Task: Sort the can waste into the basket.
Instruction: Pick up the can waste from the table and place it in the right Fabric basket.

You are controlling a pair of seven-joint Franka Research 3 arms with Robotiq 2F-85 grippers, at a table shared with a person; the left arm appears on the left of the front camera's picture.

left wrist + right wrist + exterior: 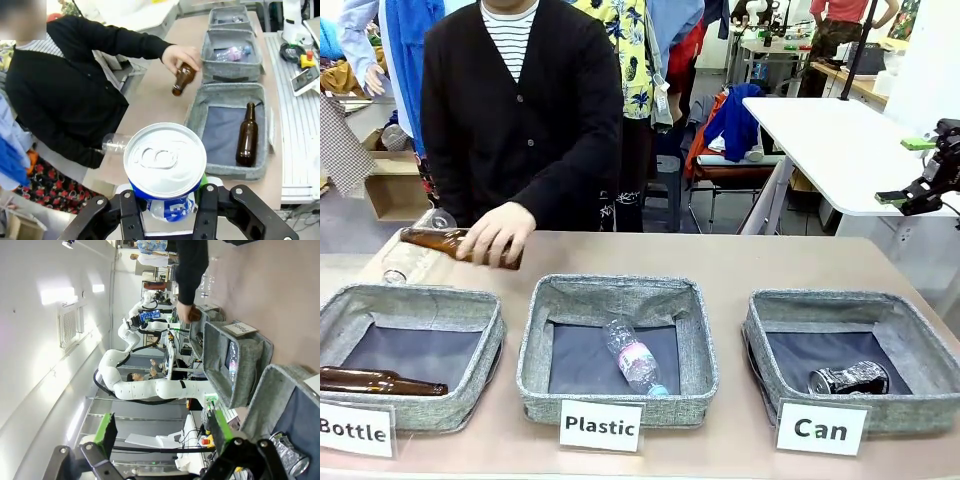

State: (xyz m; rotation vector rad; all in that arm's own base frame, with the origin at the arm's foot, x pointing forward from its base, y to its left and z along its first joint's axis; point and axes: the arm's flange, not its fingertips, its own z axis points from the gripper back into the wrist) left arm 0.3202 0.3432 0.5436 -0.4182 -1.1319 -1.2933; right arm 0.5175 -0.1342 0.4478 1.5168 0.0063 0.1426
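1. While the left jaws are clamped on the blue can [165, 160] by its round sides, the right jaws stand wide open and empty, high off the right end of the worktop [740, 260].
2. That can hangs in the air near the Bottle basket [222, 170], well apart from the Can basket [830, 300], where a crushed can [848, 379] already lies.
3. By its looks the blue can is light, thin-walled and slick. A hard squeeze would likely dent it, so a mild grip across the mid-body suits it.
4. Its lid faces back along the jaws, away from the worktop, so its long axis runs roughly with them. The crushed can lies on its side, long axis along the basket's length.
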